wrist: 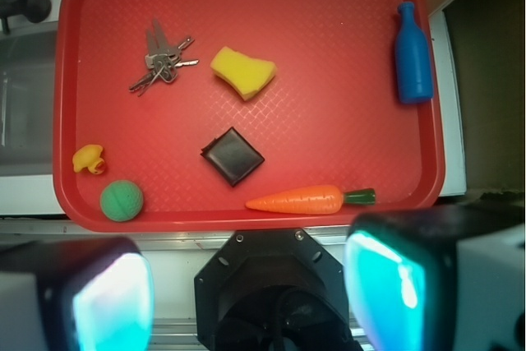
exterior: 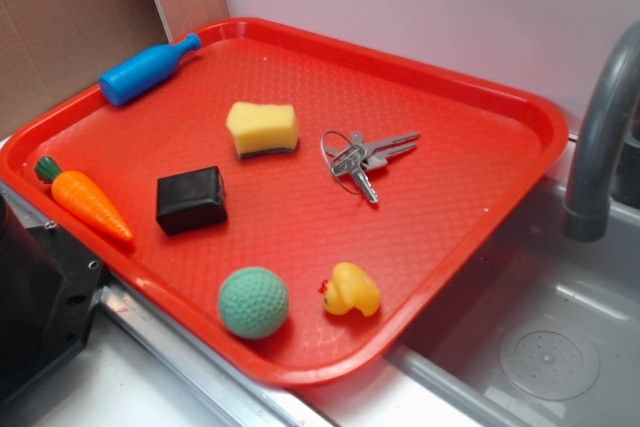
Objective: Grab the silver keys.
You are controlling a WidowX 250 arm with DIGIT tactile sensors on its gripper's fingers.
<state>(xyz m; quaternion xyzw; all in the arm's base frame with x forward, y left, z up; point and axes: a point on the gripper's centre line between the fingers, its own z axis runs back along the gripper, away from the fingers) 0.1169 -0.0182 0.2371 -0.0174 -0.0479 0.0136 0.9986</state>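
Observation:
The silver keys (exterior: 362,159) lie flat on the red tray (exterior: 440,227), a small bunch on a thin wire ring, right of the yellow sponge (exterior: 263,129). From the wrist view the keys (wrist: 162,65) are at the tray's (wrist: 329,121) far left part. My gripper (wrist: 251,302) hangs high above the robot's base, outside the tray's near edge and far from the keys. It is open, its cyan pads (wrist: 113,302) wide apart with nothing between them. The exterior view does not show the gripper.
Also on the tray: a black block (exterior: 191,199), an orange carrot (exterior: 85,199), a blue bottle (exterior: 145,69), a green ball (exterior: 253,302) and a yellow duck (exterior: 351,290). A grey sink (exterior: 545,347) with a faucet (exterior: 600,137) lies beside the tray.

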